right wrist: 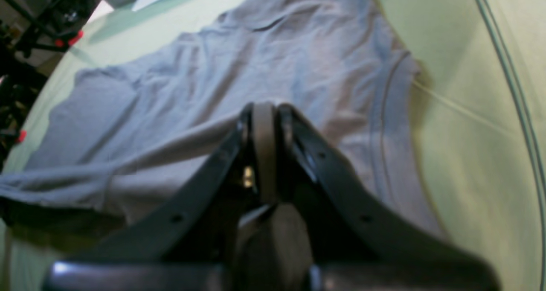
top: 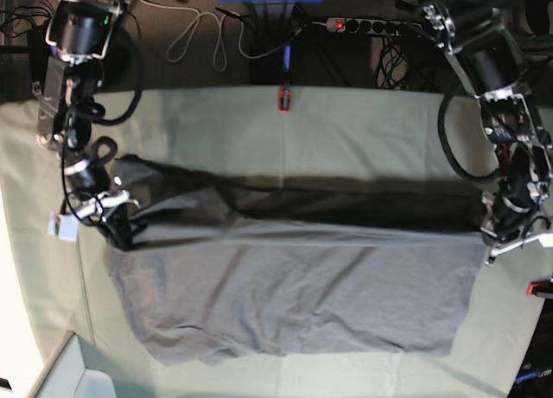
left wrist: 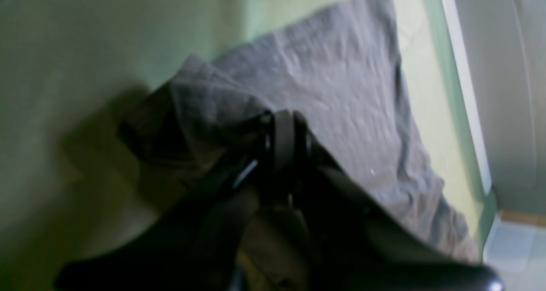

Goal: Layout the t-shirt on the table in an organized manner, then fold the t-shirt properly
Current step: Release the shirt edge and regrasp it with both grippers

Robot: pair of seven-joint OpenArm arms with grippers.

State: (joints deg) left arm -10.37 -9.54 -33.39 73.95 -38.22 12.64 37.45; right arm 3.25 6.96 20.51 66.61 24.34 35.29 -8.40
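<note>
Across the table (top: 346,130), the dark grey t-shirt (top: 294,294) is stretched from nine to three o'clock. We see the right gripper (top: 119,230) and left gripper (top: 499,243) each pinching its raised edge, likely carrying a fold over.

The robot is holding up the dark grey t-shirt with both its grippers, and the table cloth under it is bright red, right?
Not quite. The table cloth is pale grey-green, not red, as the base view shows. The left gripper and right gripper do both hold the t-shirt.
</note>
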